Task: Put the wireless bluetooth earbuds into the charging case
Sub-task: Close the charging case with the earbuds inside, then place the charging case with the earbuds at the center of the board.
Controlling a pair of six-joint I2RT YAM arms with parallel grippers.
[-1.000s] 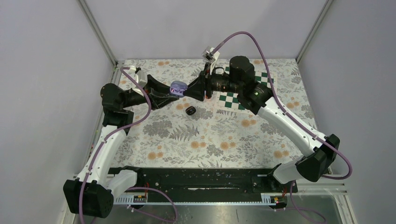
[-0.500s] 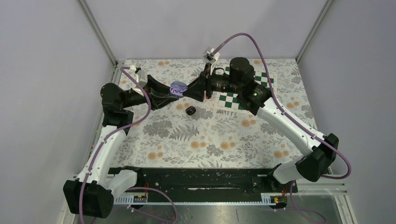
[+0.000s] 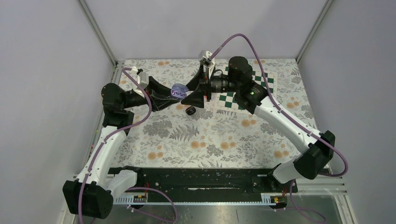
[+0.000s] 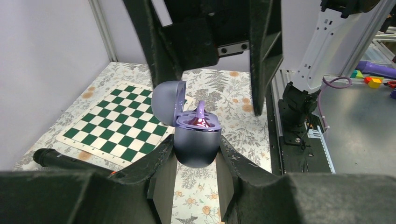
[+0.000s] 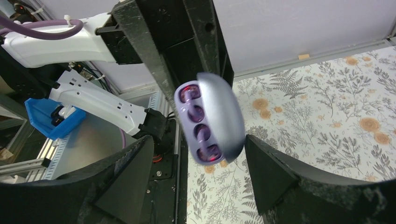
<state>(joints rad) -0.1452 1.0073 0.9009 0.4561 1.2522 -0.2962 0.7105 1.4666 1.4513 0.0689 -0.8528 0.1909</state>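
- Case (image 3: 177, 89), lilac, is pinched at its lower half by the left claw (image 4: 195, 148), which holds it off the table (image 3: 196, 140), toward 11 o'clock of the table in the top view.
- Its lid (image 4: 166, 100) stands swung open, at 10 o'clock of the body in the left wrist view.
- Two lilac earbuds sit in the case's glossy magenta inside; I cannot tell whether they are fully seated.
- The right claw (image 5: 197, 142) reaches in from 3 o'clock in the top view, jaws spread wide, one on each side of the case and apart from it, gripping nothing.
- In the right wrist view the case's open face shows a row of four shiny magenta hollows.
- A small black item (image 3: 190, 110) lies on the table near the case, at 5 o'clock of it; it is too small to identify.
- A checkerboard (image 4: 116, 123) lies flat at 3 o'clock of the case in the top view.
- A black microphone (image 4: 65, 162) lies at the checkerboard's 7 o'clock edge in the left wrist view.
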